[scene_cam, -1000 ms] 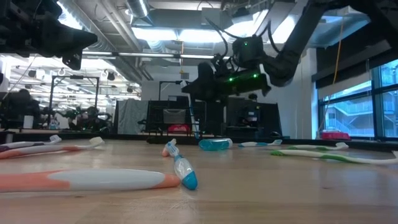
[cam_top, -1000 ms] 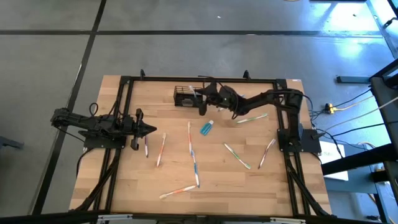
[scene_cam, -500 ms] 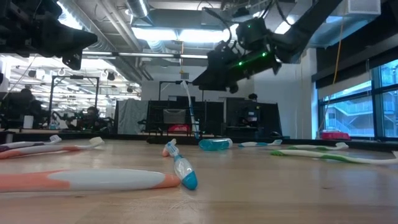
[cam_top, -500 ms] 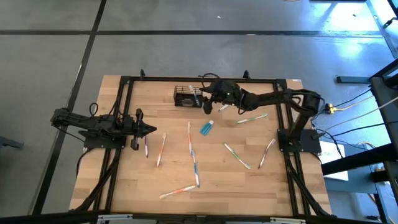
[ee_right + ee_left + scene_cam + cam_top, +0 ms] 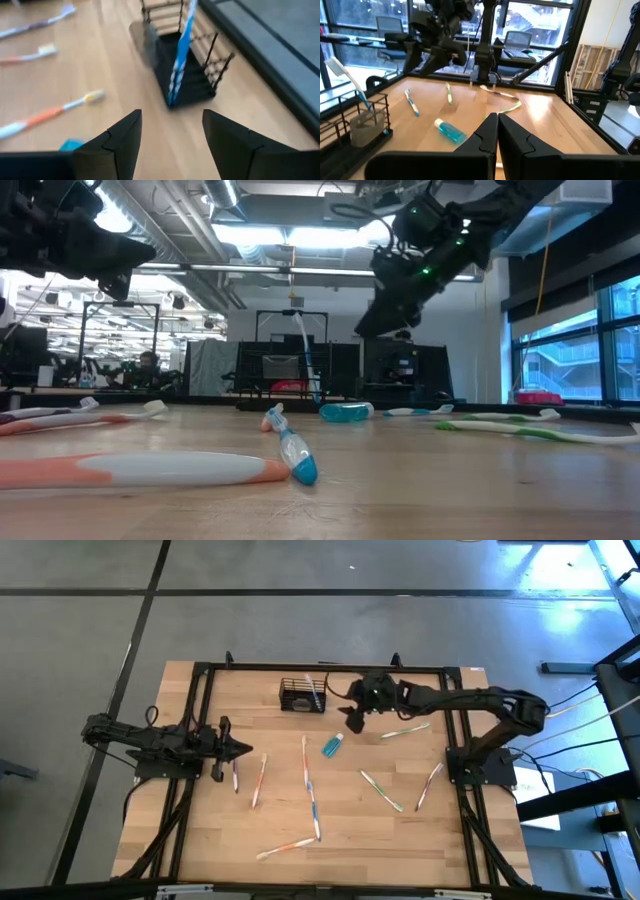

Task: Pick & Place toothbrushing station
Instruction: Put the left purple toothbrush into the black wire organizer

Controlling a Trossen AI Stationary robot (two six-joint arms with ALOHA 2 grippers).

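Right gripper [image 5: 352,720] is hanging above the table in the upper middle of the high view, fingers [image 5: 114,145] spread apart, gripping nothing. Just left of it the basket [image 5: 302,695] is sitting on the wood near the top rail, with a blue-and-white toothbrush [image 5: 180,52] leaning upright inside it. In the right wrist view the basket [image 5: 189,70] is lying straight ahead between the fingers, not touched.

Left gripper [image 5: 240,749] is waiting at mid-left of the high view, fingers [image 5: 487,136] pressed together, empty.

No readable brand or writing on anything. The teal tube [image 5: 332,745] is lying below the right gripper; toothbrushes are scattered flat over the centre and lower part, one orange-and-white [image 5: 259,780], one green [image 5: 382,791].

Table [image 5: 400,840] is light wood planks in a black frame on grey floor. Low view is looking into a workshop with ceiling lights, ducts and windows at far right; a person [image 5: 148,364] is sitting in the far left background.
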